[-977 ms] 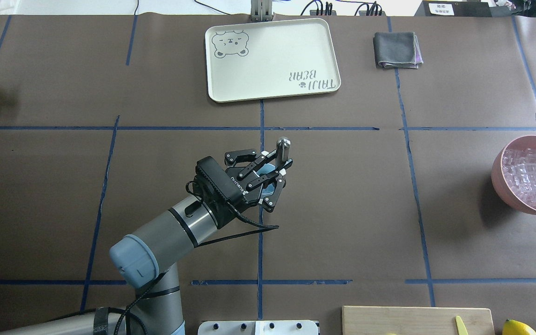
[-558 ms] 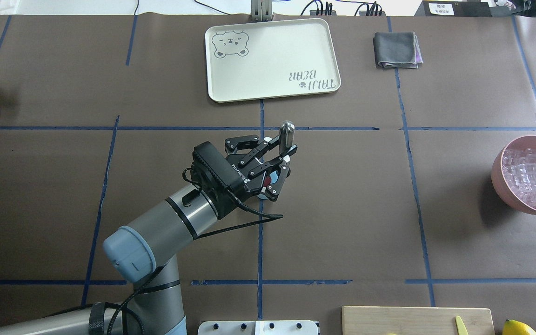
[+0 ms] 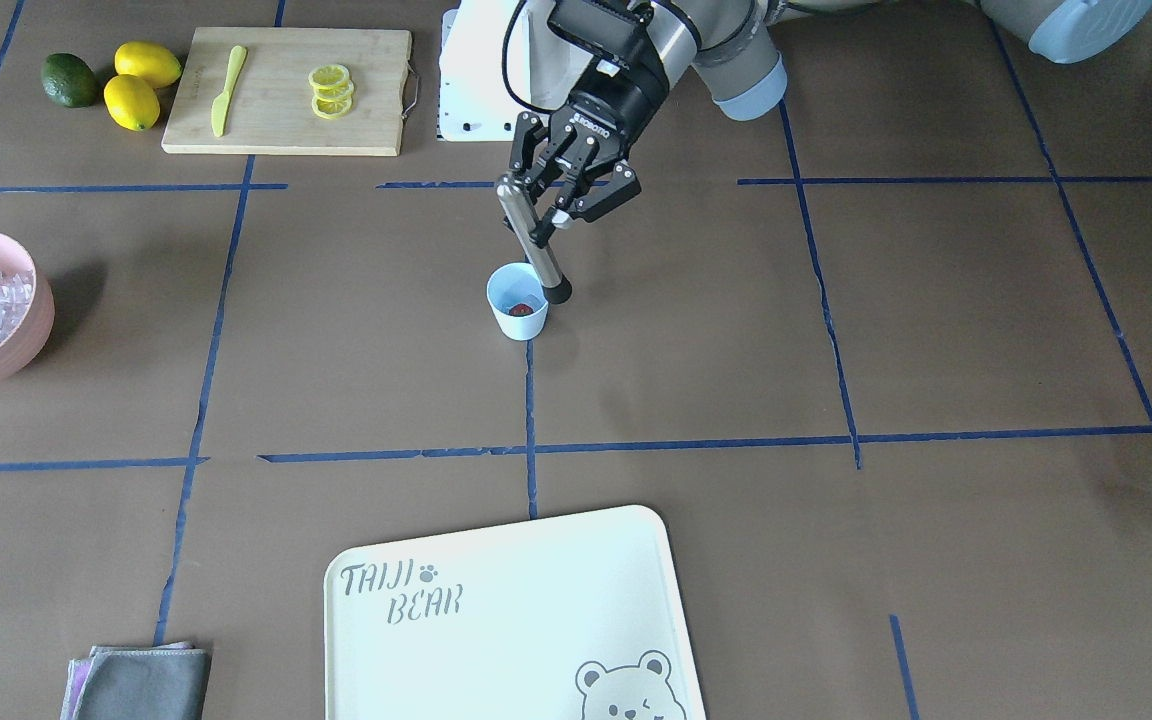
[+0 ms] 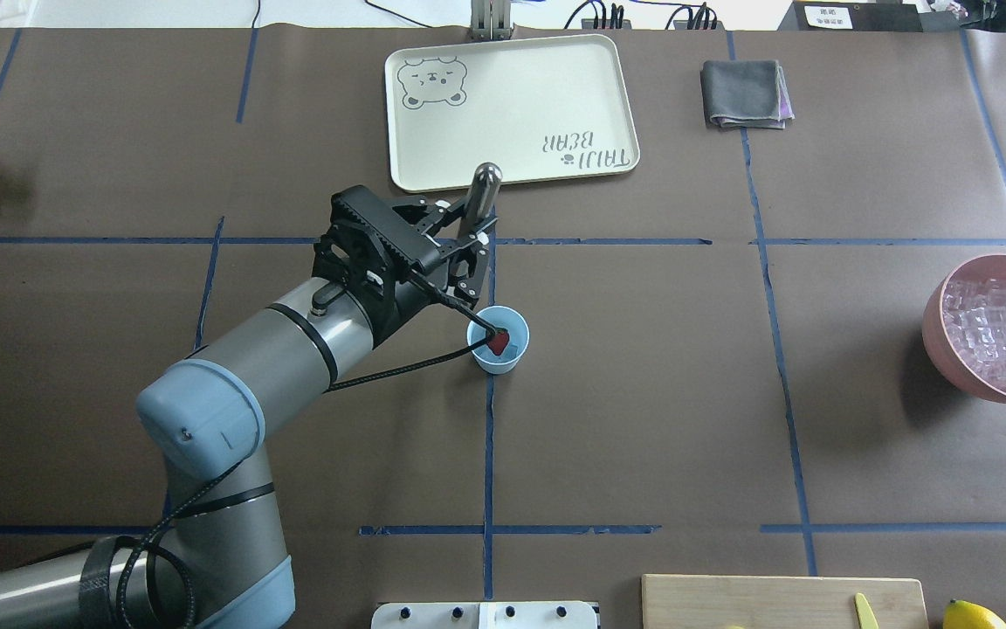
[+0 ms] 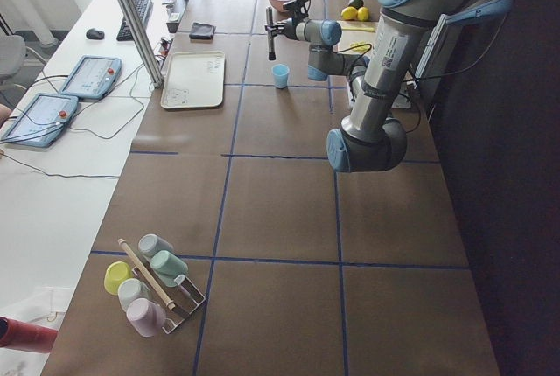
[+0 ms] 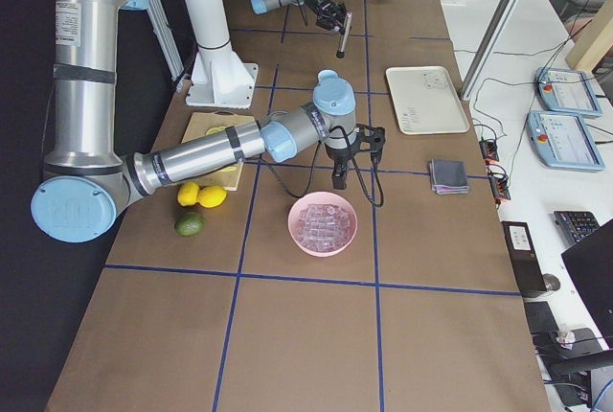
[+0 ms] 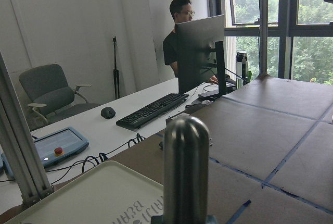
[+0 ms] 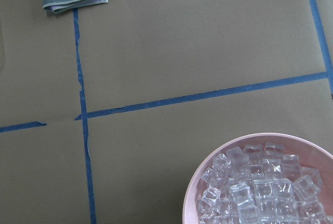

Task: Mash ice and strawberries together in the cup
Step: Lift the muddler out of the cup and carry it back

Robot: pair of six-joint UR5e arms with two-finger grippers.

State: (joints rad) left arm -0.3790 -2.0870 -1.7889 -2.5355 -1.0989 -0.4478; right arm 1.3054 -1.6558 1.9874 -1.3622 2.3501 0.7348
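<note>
My left gripper [image 3: 539,208] pinches a tilted steel muddler rod [image 3: 542,260] beside the small light-blue cup [image 3: 514,325] holding the red strawberry [image 3: 521,308]; I should carry it away from the cup.

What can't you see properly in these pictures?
- Ice inside the small light-blue cup: too small in the overhead and front views; only the red strawberry shows.
- The silver metal masher stick: the left wrist view cuts off its lower end.
- The right hand: mostly outside the overhead view.
- The pink bowl of ice cubes: the overhead view's right edge cuts it.
</note>
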